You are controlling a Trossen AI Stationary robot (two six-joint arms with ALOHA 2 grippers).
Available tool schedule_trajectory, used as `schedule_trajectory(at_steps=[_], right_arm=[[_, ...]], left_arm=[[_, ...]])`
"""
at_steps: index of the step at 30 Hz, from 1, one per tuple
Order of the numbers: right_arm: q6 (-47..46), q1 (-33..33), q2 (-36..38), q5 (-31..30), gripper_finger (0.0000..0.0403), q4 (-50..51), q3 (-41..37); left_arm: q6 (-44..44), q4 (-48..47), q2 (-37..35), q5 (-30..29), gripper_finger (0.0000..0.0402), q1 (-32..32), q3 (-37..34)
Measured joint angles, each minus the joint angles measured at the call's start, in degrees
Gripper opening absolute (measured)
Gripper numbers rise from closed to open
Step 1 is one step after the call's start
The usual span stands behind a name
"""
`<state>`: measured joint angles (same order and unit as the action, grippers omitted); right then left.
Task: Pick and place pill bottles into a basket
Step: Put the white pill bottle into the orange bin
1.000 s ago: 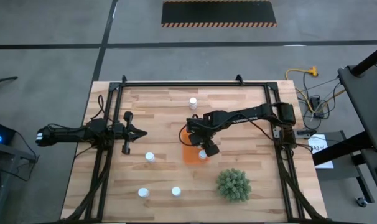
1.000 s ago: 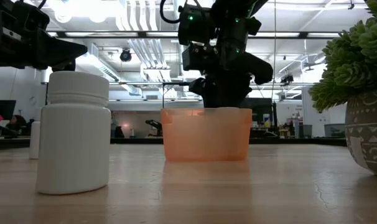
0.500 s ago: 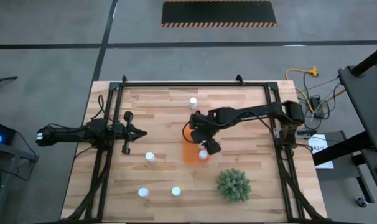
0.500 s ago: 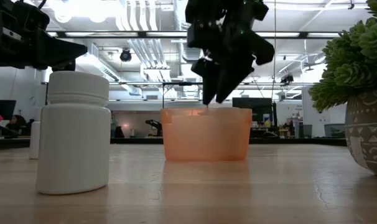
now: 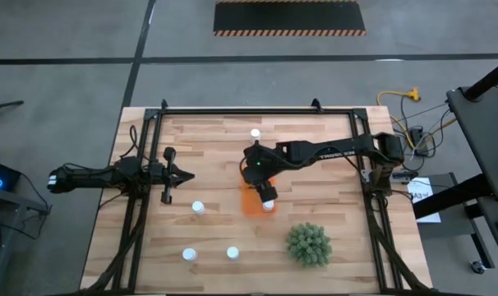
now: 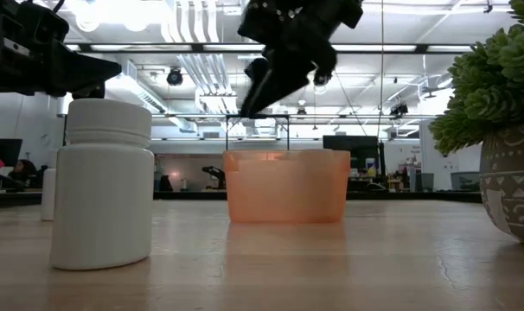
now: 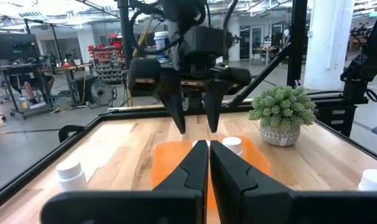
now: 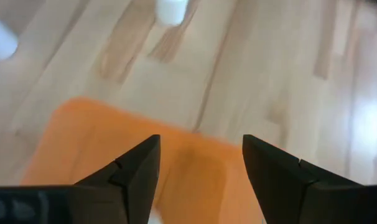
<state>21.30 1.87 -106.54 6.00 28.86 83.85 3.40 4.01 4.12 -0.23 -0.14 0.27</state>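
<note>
The wooden table [image 5: 315, 156] holds an orange basket [image 5: 251, 200] near its middle, with a green plant [image 5: 308, 244] to the right and nearer. The right gripper [image 5: 251, 167] hangs above the basket's far end, fingers spread and empty. The left gripper [image 5: 186, 174] waits at the left, fingers pressed together, holding nothing. Two pill bottles stand in the basket. Four more stand on the table: one far [image 5: 255, 134], one left of the basket [image 5: 198, 207], two near the front edge [image 5: 189, 255] [image 5: 232, 252].

Matt pale wood table [image 5: 216, 238], translucent orange plastic basket [image 6: 286, 186], smooth white plastic bottles [image 6: 102, 183]
</note>
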Motion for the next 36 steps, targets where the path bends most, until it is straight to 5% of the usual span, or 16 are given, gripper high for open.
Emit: schedule_trajectory(at_steps=[10,17,36], right_arm=[[-1.8,6.2,0.2,1.6,0.0214,-11.3,-5.1],[-6.9,13.0,1.1,6.3,0.0214,-30.0,-14.9],[-8.7,22.8,12.9,7.4,0.0215,-51.2,-36.3]], left_arm=[[0.0,0.0,0.0,0.0,0.0,0.0,0.0],[0.0,0.0,0.0,0.0,0.0,0.0,0.0],[0.0,0.0,0.0,0.0,0.0,0.0,0.0]])
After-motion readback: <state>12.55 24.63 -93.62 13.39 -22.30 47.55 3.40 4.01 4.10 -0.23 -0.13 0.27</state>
